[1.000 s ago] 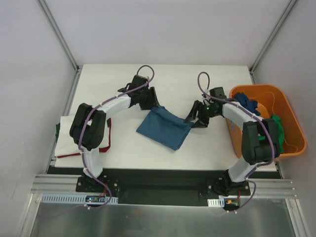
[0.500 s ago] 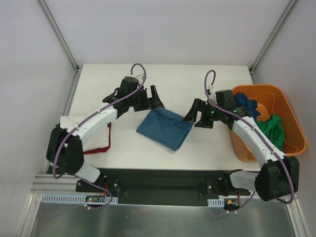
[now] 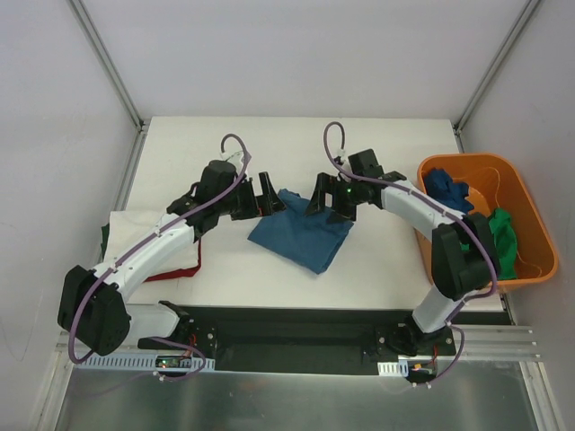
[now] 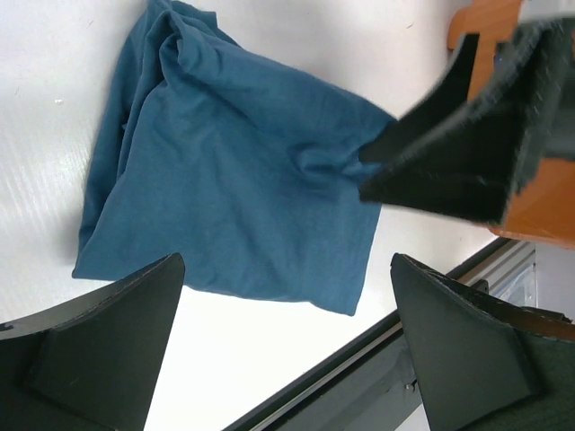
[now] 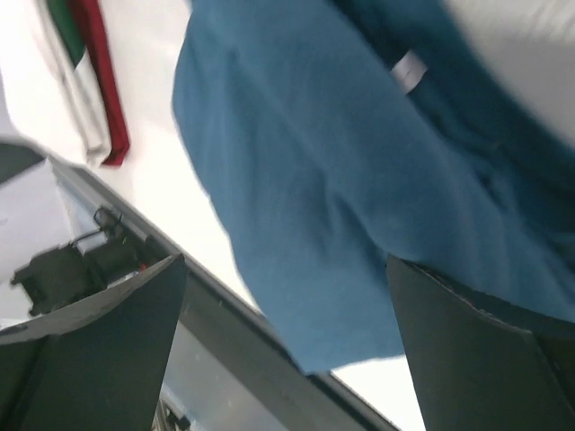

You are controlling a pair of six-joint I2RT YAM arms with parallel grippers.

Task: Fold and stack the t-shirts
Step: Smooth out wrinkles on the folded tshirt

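Note:
A blue t-shirt [image 3: 301,233] lies folded into a rough square at the middle of the table. It also shows in the left wrist view [image 4: 225,171] and in the right wrist view [image 5: 341,206]. My left gripper [image 3: 268,196] is open, just left of the shirt's far corner. My right gripper [image 3: 325,201] is open over the shirt's far right edge, not touching the cloth. Folded white, red and green shirts [image 3: 135,247] are stacked at the left edge. Dark blue [image 3: 446,189] and green [image 3: 503,241] shirts lie in the basket.
An orange plastic basket [image 3: 530,215] stands at the right edge of the table. The black rail [image 3: 287,319] runs along the near edge. Grey walls and metal posts enclose the table at the back and sides.
The right gripper moved inward toward the blue shirt. The right gripper swung left from the shirt's right corner to above its far right edge. The left gripper shifted up and left. The shirt stayed put.

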